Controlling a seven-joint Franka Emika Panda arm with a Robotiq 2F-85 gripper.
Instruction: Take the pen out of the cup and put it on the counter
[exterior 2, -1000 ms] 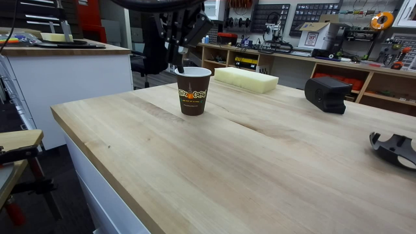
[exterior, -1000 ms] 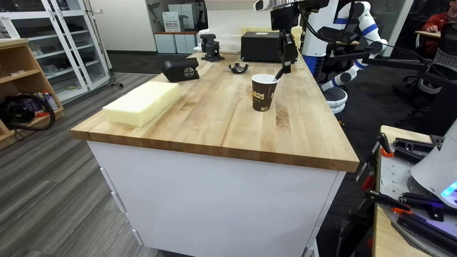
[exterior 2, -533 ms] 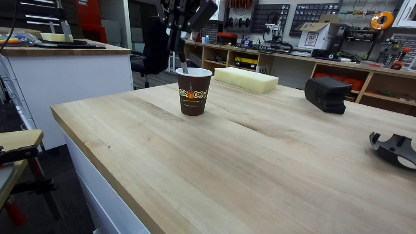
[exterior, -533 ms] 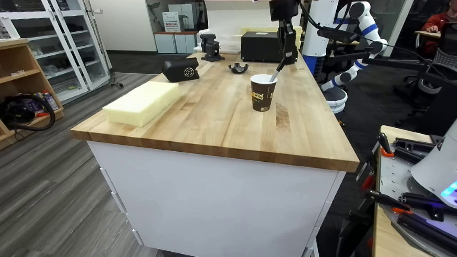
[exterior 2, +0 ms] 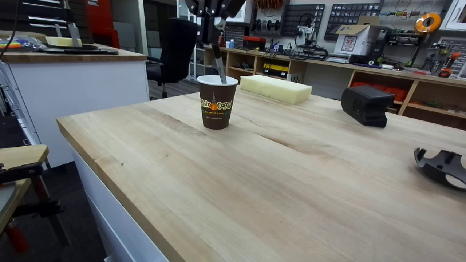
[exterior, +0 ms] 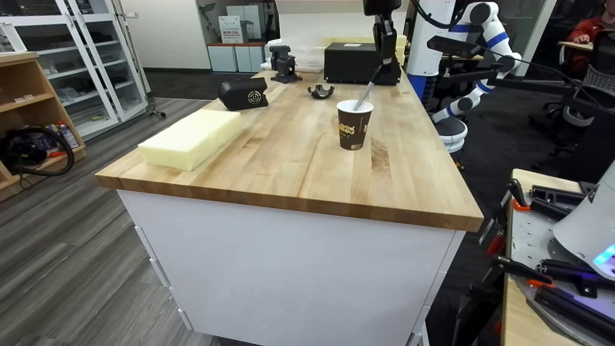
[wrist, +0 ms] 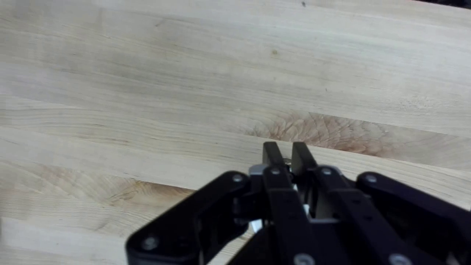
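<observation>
The dark brown paper cup [exterior: 353, 129] stands upright on the wooden counter [exterior: 288, 158]; the cup also shows in an exterior view [exterior 2: 216, 105]. My gripper [exterior: 386, 61] is above the cup, also seen in an exterior view [exterior 2: 214, 40], with its fingers closed around the dark upper end of the pen [exterior: 363, 96]. The pen's grey lower part [exterior 2: 220, 69] slants down into the cup's mouth; I cannot tell how deep its tip is. In the wrist view the two fingertips [wrist: 286, 149] have a narrow gap, and the pen and cup are mostly hidden behind the gripper.
A pale yellow foam block [exterior: 192, 139] lies on the counter, also in an exterior view [exterior 2: 276, 89]. A black rounded device [exterior: 242, 93], a black curved part [exterior: 321, 92], a black clamp-like object [exterior: 284, 65] and a black box [exterior: 353, 62] stand farther along the counter.
My gripper has risen with the pen, and more of the pen's grey length shows above the cup. The pen has shifted from one side of the mouth across it. The cup has barely moved.
</observation>
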